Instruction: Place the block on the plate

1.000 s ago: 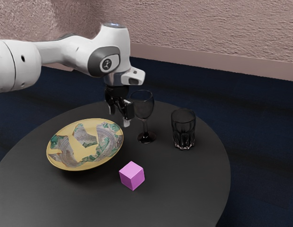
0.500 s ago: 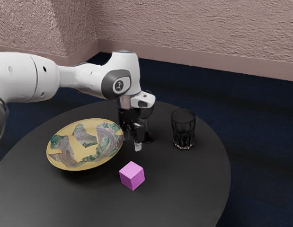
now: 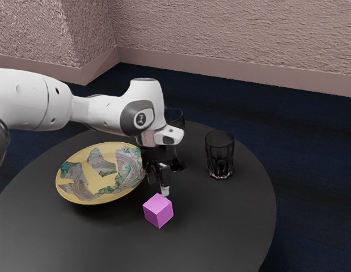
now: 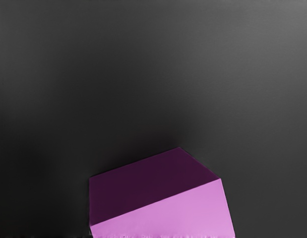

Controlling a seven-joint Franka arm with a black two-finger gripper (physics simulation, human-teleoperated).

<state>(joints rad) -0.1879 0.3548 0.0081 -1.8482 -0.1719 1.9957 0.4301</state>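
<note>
Just off the plate (image 3: 77,196), toward the exterior view's right, the pink block (image 3: 158,211) sat on the dark table (image 3: 220,218), untouched, not on the plate. My gripper (image 3: 159,186) was low beside the plate's rim on that same side, near the block. Jaws spread, nothing pinched. Wrist view: block right by the hand, edges running aslant.

Step, as I judged it: final lining-up before the grasp; task early, lift and placing all to do. Next move called for centring over the block, a turn to match its sides, then straight down.

Risks: with the hand off-centre, one finger could have landed on the block's top or shoved it away from the plate. With the turn wrong, jaws would have closed on corners and the block could have spun or slipped out. Wine glass (image 3: 177,119) stood beyond the gripper, farther out than the plate's near-hand rim; a wide swing of the hand could have tipped it. Tumbler (image 3: 219,154) farther still from the plate, less of a worry. Later, carrying too low would have clipped the plate's raised rim; letting go over its slope could have sent the block sliding.
</note>
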